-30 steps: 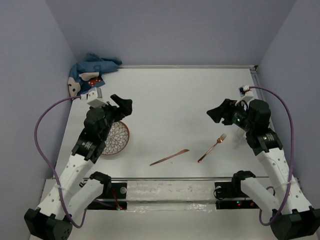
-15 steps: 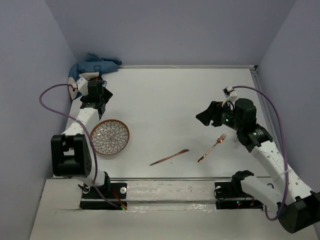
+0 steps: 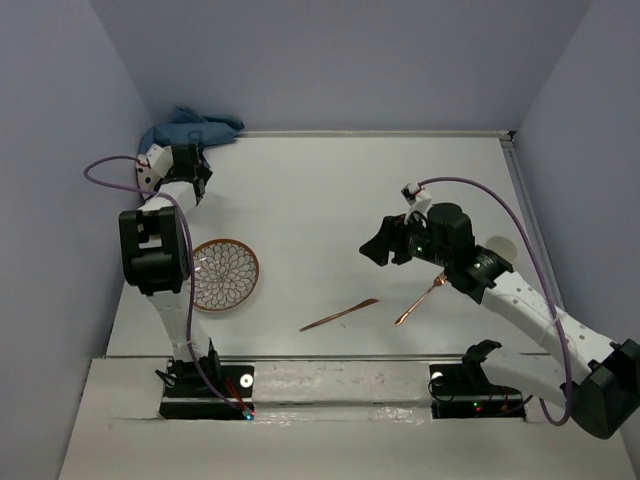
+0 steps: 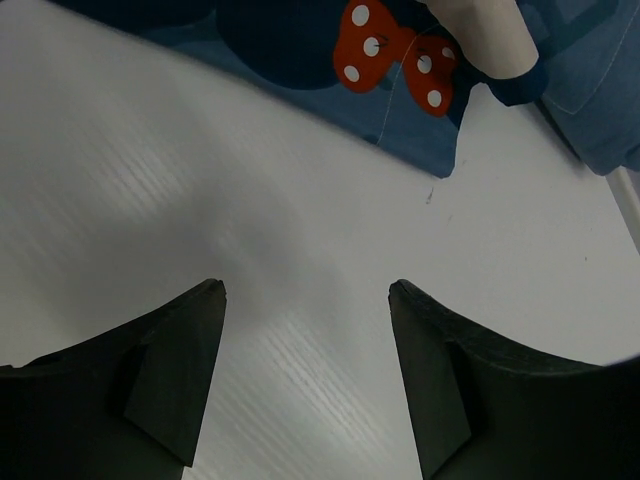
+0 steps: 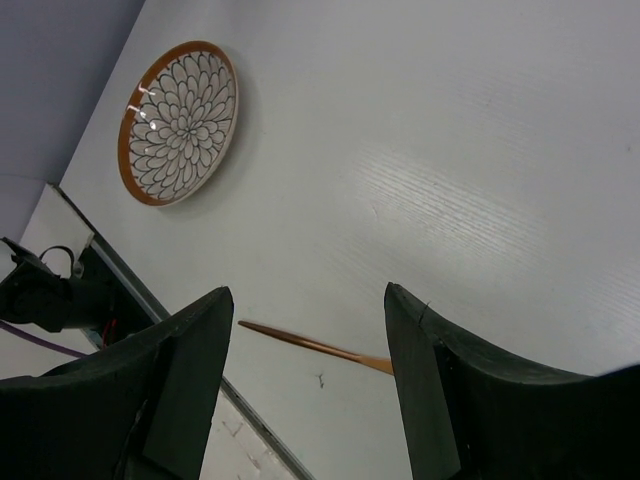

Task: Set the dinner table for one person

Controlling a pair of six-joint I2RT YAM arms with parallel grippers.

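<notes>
Left gripper poised at the blue placemat in the far left corner of the dinner table.

In the left wrist view the left gripper stands with jaws spread and nothing between them, over bare white tabletop. The placemat lies just ahead of the fingertips, its near hem running slantwise across the approach. It is bunched, so no clear long axis shows. This arm is by far the nearer. The right gripper, also spread and empty, hangs over mid-table. The plate sits near the left arm's base, and the knife and fork lie toward the near edge (all well apart from the cloth). Nothing appears to block the reach.
</notes>
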